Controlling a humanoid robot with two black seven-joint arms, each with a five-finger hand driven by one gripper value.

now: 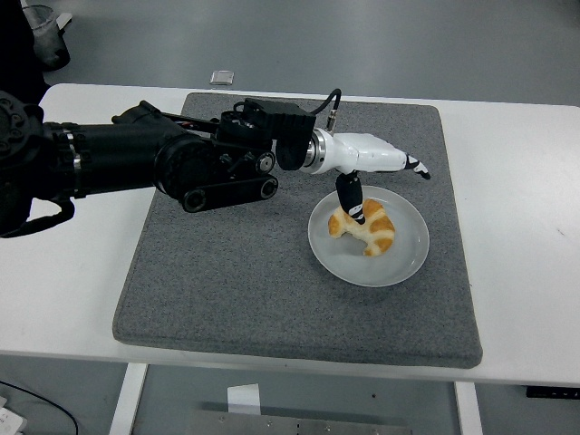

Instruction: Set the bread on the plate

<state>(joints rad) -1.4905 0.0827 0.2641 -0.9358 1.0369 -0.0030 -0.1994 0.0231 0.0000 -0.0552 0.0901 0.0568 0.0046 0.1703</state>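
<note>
Head view: the bread (364, 227) is seen lying on the plate (408, 256), and nothing is held by the left hand (367, 172), whose fingers are spread just above it. If the thumb is dragged sideways, the bread could be knocked off.

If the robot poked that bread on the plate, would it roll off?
Probably not: the bread is a curved croissant lying flat, so it should slide rather than roll. It looks light and flaky, so it might crumble. The plate looks smooth, maybe slippery.
</note>
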